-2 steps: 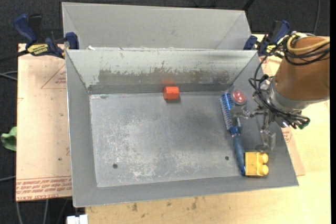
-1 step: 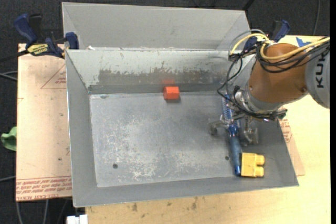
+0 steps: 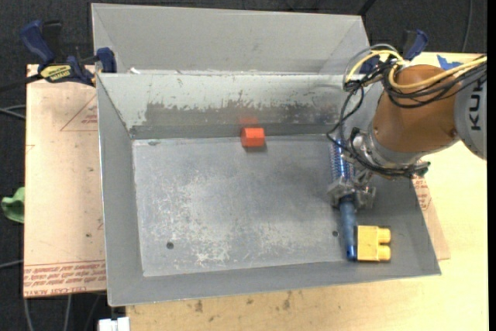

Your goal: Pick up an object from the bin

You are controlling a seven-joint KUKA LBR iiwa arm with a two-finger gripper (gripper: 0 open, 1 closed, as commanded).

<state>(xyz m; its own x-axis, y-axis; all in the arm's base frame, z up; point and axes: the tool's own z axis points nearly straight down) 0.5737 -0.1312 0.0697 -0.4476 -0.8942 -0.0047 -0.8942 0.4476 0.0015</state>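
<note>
While my arm reaches into the grey metal bin from the right, my gripper hangs low over the bin's right side, near the right wall and toward the front. Whether it is wide or narrow I cannot tell, as my own wrist hides it from above.

Just below it, a slim blue rod, part of my own tool, reaches down from a metal bracket. Against the rod's right side sits a chunky yellow block, smooth like plastic, with a notched outline. It lies close to the sloping right wall, so that corner is crowded.

Well apart from these, a small red-orange cube rests alone at the foot of the back wall, near the middle of its length.

The bin floor is dull, scuffed sheet metal, speckled with pale scratches, and its walls slope outward. The back wall is streaked with wear. Above my gripper, the rounded orange cover of my wrist looks glossy, and a blue coiled cable hangs along its left side.
</note>
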